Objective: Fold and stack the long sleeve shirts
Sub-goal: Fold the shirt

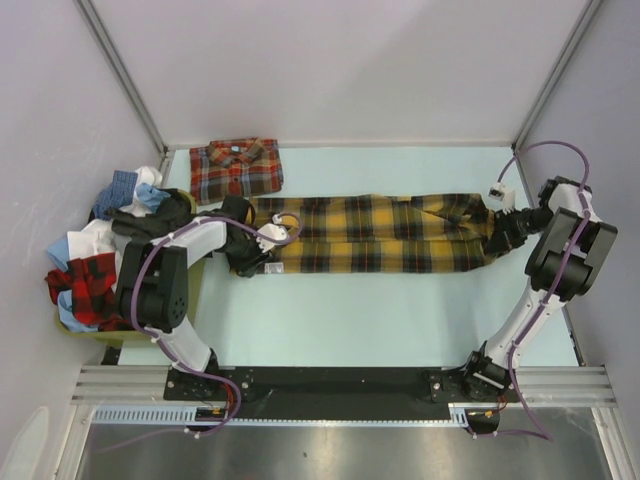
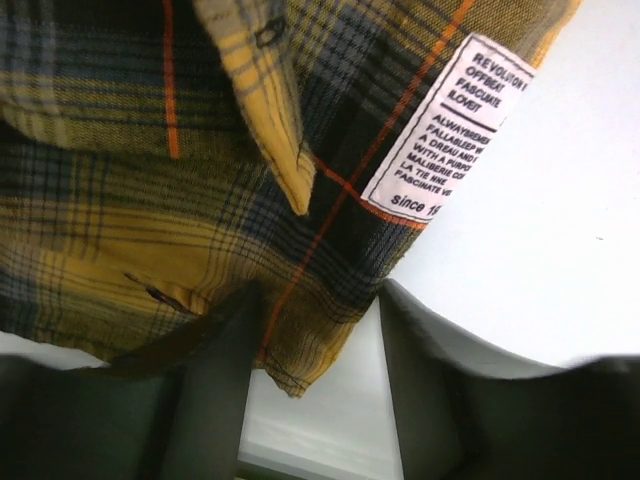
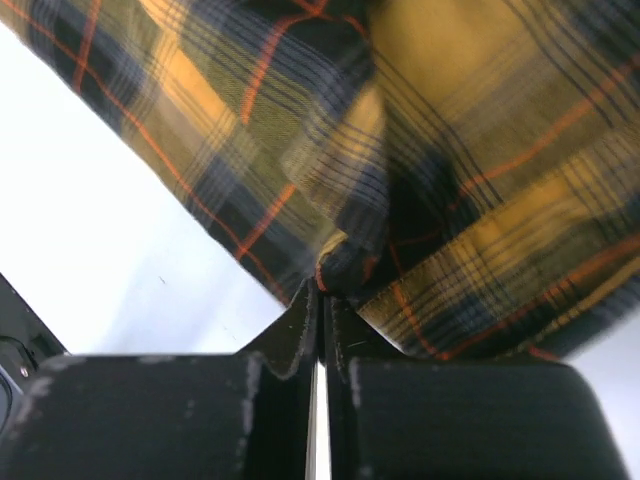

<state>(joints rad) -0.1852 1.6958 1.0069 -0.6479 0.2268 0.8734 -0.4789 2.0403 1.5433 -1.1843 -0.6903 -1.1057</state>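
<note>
The yellow-and-black plaid shirt (image 1: pixel 380 232) lies stretched in a long band across the middle of the table. My left gripper (image 1: pixel 262 240) is at its left end. In the left wrist view the shirt (image 2: pixel 150 200) shows a white care label (image 2: pixel 450 130). There my left gripper (image 2: pixel 318 300) is open, with a corner of the cloth hanging between the fingers. My right gripper (image 1: pixel 492 235) is at the shirt's right end. In the right wrist view it (image 3: pixel 322 290) is shut on a bunched edge of the shirt (image 3: pixel 480 150). The red-orange plaid shirt (image 1: pixel 237 168) lies folded at the back left.
A bin (image 1: pixel 190 290) heaped with other clothes (image 1: pixel 90 275) stands at the table's left edge beside my left arm. Enclosure walls and metal posts (image 1: pixel 120 70) bound the table at the back and both sides.
</note>
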